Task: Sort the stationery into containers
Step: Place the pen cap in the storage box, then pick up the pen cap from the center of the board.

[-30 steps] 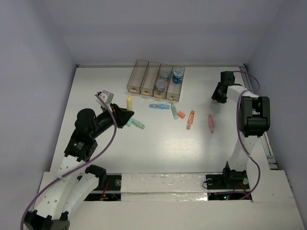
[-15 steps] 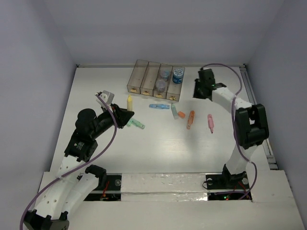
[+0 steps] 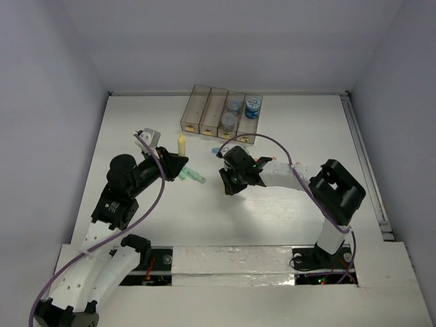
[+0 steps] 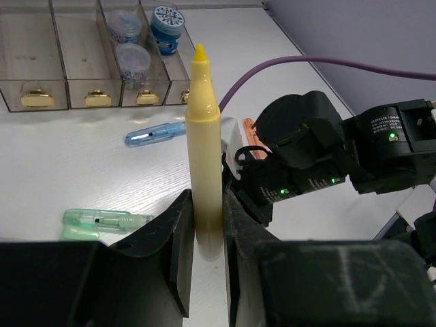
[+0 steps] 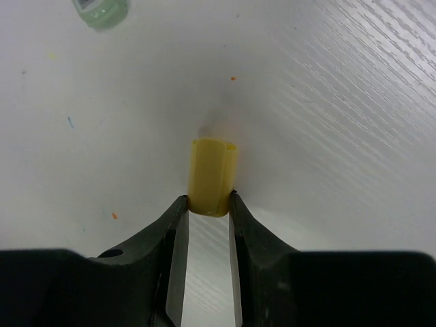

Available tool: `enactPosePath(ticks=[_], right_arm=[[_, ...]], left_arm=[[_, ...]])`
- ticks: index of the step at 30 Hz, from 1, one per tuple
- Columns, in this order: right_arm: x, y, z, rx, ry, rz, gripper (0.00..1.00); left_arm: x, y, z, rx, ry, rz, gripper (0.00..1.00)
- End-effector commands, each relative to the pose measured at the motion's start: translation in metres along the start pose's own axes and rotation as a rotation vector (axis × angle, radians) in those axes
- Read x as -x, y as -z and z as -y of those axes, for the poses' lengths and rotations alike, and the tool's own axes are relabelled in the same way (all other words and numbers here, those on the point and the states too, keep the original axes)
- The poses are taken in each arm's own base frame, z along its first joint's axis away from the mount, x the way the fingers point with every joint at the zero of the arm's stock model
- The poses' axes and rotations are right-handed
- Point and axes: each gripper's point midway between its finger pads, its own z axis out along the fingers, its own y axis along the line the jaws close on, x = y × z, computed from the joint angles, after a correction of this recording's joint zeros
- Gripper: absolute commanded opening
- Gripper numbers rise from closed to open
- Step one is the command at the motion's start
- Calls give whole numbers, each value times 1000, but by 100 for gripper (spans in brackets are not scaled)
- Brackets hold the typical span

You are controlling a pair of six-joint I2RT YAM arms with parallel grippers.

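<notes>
We have the left gripper (image 4: 206, 212) clamped on the yellow marker (image 4: 204, 129), tip toward the bins (image 3: 201, 103). The right gripper (image 5: 208, 204) pinches a short yellow cap (image 5: 212, 174) low over mid-table (image 3: 136, 122). The green marker (image 4: 109, 219) and blue marker (image 4: 155, 134) lie loose. Jars (image 3: 253, 105) sit in the two right bins.

The bottom of the tall yellow marker stick (image 4: 205, 157) shows between the dark fingers (image 4: 178, 252) of the left gripper (image 4: 206, 204). The near end of the short yellow plastic cap (image 5: 212, 170) shows in the right gripper (image 5: 206, 201). The top edge cuts off the pale green stick (image 5: 101, 11).
</notes>
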Motion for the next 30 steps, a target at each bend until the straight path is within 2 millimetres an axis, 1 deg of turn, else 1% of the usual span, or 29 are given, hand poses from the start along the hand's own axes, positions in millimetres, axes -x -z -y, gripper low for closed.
enactPosePath(ticks=[1,2,3,4,6,7,8,9,10,11,12,13,14,15,16,18,19,20,21,22,23,24,25,26,29,30], right_arm=[[-23,-1,3,-19,21,-52,21],[-25,-2,5,-25,23,-50,24],[-27,-2,7,-32,21,-53,36],[-28,-2,11,-54,22,-53,43],[-31,0,14,-65,22,-56,56],[-29,1,20,-104,20,-47,61],[-30,4,22,-119,19,-49,64],[-26,7,25,-136,19,-41,71],[-25,10,25,-140,20,-35,76],[-25,13,22,-141,30,-33,79],[-17,21,19,-134,28,-5,84],[-13,25,18,-131,23,8,86],[-11,29,7,-114,42,19,86],[-4,37,1,-98,46,50,85],[0,41,-9,-66,47,64,75],[5,45,-35,11,71,96,66],[3,47,-53,81,76,88,58],[9,47,-65,115,84,111,53],[6,46,-78,143,100,110,51],[5,45,-87,163,96,109,51],[8,40,-94,182,96,127,51],[7,36,-101,197,97,130,52],[6,33,-105,218,86,125,56],[1,24,-108,221,85,111,57],[-1,10,-102,186,68,105,58],[-6,4,-98,168,67,94,58]], left_arm=[[24,3,7,-15,-31,72,0],[25,2,4,-6,-28,74,0],[24,2,4,-7,-28,72,0],[24,1,4,-7,-27,69,0],[23,1,4,-9,-25,66,0],[24,1,5,-11,-26,67,0],[24,1,4,-11,-25,66,0],[23,0,4,-10,-24,63,0],[23,0,4,-10,-24,63,0],[23,0,1,-2,-22,63,0],[23,-1,1,-3,-22,62,0],[23,-1,1,-2,-21,63,0],[22,-1,0,0,-20,59,0],[22,-1,0,1,-21,61,0],[22,-1,0,1,-21,61,0],[24,0,-2,10,-20,66,0],[24,0,-2,11,-22,67,0],[26,0,-2,11,-24,71,0],[27,1,-5,27,-24,79,0],[28,2,-6,31,-24,80,0],[28,2,-7,37,-24,82,0],[31,4,-8,49,-28,94,0],[31,4,-8,53,-28,96,0],[31,4,-9,55,-28,99,0],[31,5,-10,60,-28,100,0],[30,4,-9,58,-27,96,0]])
